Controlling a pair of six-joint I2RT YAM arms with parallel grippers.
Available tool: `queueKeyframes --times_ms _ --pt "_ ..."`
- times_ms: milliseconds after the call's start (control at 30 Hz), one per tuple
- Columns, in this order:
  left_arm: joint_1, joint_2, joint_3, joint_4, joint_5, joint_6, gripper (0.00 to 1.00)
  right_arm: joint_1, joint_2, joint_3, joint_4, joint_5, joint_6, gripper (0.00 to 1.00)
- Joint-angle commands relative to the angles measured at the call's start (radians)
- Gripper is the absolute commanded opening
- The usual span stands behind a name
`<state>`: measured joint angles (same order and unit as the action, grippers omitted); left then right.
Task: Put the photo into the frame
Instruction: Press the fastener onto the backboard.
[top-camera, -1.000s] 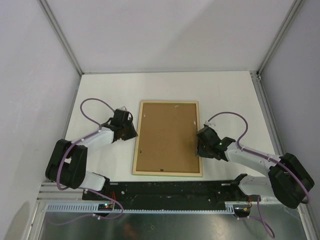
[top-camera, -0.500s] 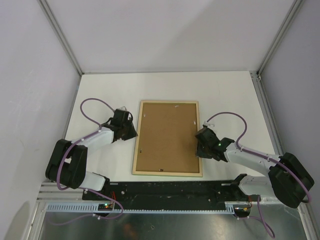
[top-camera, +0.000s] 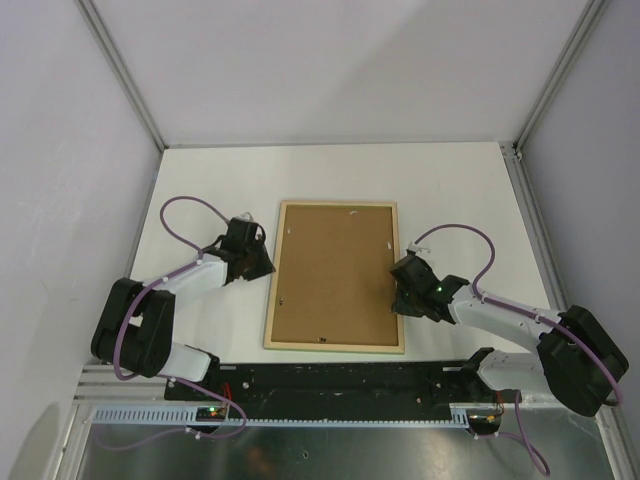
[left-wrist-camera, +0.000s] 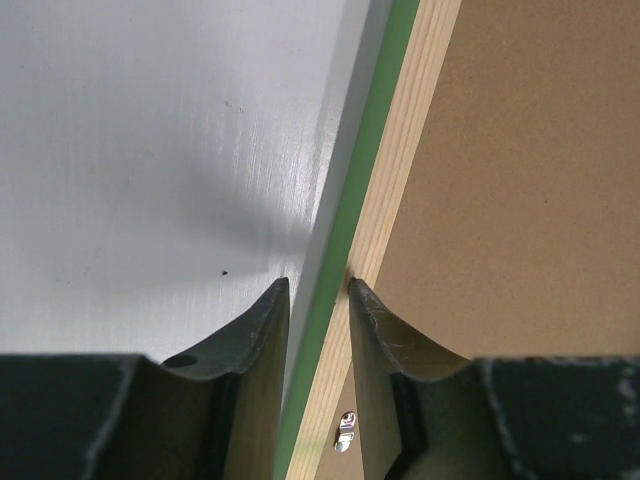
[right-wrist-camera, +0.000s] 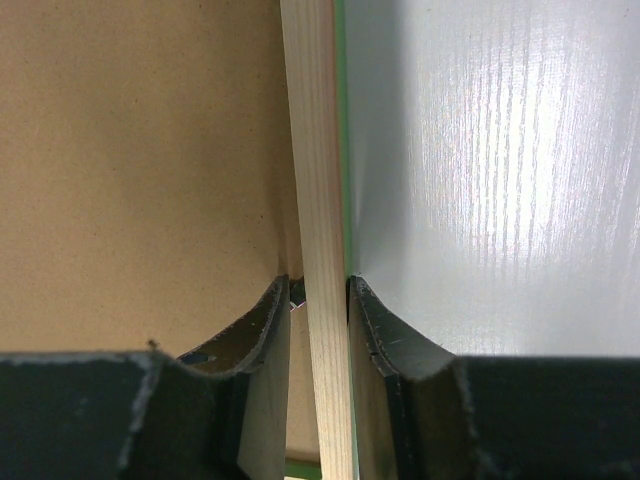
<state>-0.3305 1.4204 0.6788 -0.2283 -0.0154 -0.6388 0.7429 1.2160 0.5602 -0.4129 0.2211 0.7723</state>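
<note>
Frame (top-camera: 338, 206) straddled at both long rails

Left gripper (left-wrist-camera: 310, 287) is seen part open at the frame's left rail. The pale wood and its green edge fill the gap between the two dark fingers, with one finger on the table side and the other over the pale wood. A small metal tab (left-wrist-camera: 345, 428) is seen just inside the rail, by the inner finger. The right gripper (right-wrist-camera: 318, 287) is set astride the right rail, its outer finger touching the green edge. A thin gap seems to be left at the inner finger, so whether the rail is pinched cannot be told. The left gripper is placed near mid-length of its rail, the right one closer to the near end. The frame is laid face down, wood back up, in the middle of the white table (top-camera: 450, 190). Its long rails run from the near edge toward the far edge, and the backing board is seated inside it.
</note>
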Motion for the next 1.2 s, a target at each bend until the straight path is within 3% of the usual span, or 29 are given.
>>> queueKeyframes --times_ms 0,133,300,400,567,767,1167 --pt "0.003 0.026 -0.019 -0.038 -0.030 0.002 0.35 0.019 -0.015 -0.010 -0.063 0.004 -0.001 0.00" --pt "0.003 0.023 -0.021 -0.038 -0.029 0.001 0.35 0.019 -0.025 -0.010 -0.073 0.010 0.001 0.00" --pt "0.004 0.023 -0.023 -0.038 -0.029 0.004 0.35 0.008 -0.082 -0.003 -0.035 0.024 -0.002 0.49" --pt "0.003 0.027 -0.022 -0.038 -0.028 0.004 0.35 -0.043 -0.094 0.040 0.009 0.041 -0.042 0.61" --pt "0.003 0.025 -0.018 -0.038 -0.021 0.005 0.35 -0.186 -0.010 0.111 0.165 0.030 -0.134 0.65" --pt "0.004 0.017 -0.023 -0.038 -0.018 0.005 0.35 -0.313 0.212 0.236 0.312 -0.041 -0.210 0.65" --pt "0.003 0.023 -0.018 -0.033 -0.008 0.007 0.35 -0.313 0.510 0.473 0.248 -0.028 -0.246 0.63"
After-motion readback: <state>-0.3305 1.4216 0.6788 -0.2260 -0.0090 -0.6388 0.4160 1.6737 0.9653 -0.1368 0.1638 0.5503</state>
